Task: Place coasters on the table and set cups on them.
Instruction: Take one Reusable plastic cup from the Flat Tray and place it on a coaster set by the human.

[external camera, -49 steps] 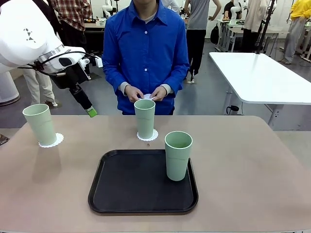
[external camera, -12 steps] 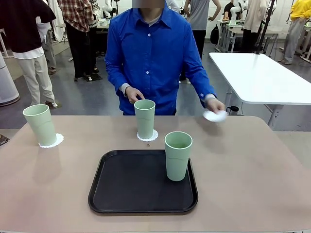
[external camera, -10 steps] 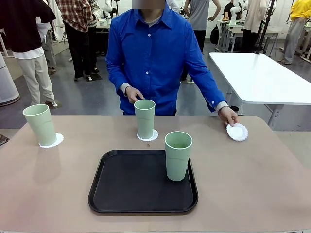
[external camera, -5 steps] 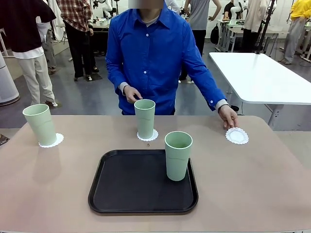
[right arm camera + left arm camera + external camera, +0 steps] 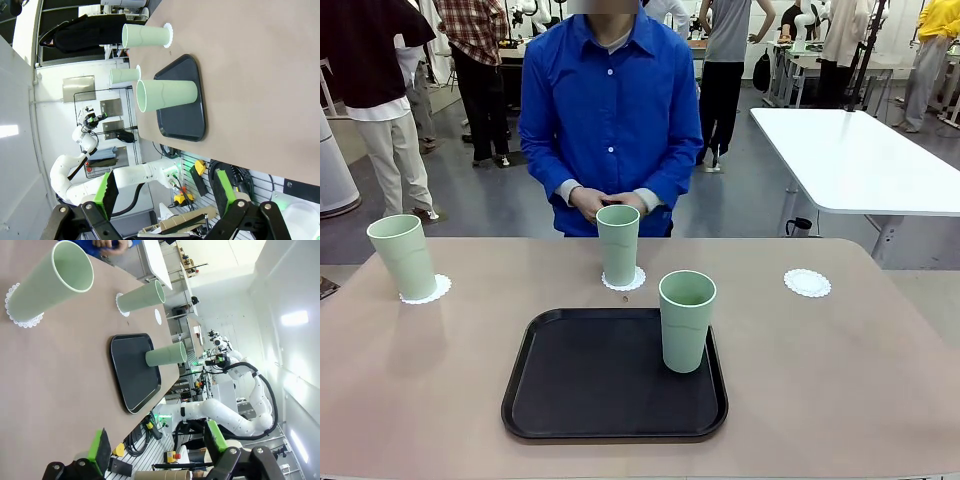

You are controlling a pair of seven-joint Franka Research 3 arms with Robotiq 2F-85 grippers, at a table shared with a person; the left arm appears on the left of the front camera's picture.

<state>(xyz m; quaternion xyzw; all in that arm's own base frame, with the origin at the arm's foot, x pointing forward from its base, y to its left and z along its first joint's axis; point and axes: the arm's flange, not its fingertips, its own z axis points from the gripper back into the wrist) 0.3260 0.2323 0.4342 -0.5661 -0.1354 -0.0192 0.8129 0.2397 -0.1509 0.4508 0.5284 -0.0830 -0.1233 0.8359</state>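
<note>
Three mint-green cups stand on the beige table (image 5: 840, 380). The left cup (image 5: 402, 256) rests on a lacy white coaster (image 5: 428, 291), and the middle cup (image 5: 618, 243) on another coaster (image 5: 623, 283). The third cup (image 5: 686, 320) stands on the black tray (image 5: 590, 390). A bare coaster (image 5: 807, 282) lies at the far right. In the left wrist view my left gripper (image 5: 157, 442) is open and empty, far from the left cup (image 5: 50, 285). In the right wrist view my right gripper (image 5: 165, 190) is open and empty, off the table's edge, with the tray cup (image 5: 167, 95) nearest.
A person in a blue shirt stands at the far side, hands (image 5: 610, 203) clasped just behind the middle cup. The tray (image 5: 135, 372) sits at the table's near middle. A white table (image 5: 850, 150) stands behind at the right.
The person laid the third coaster on the table at the far right, then drew that hand back in front of the body. My left arm has left the front view.
</note>
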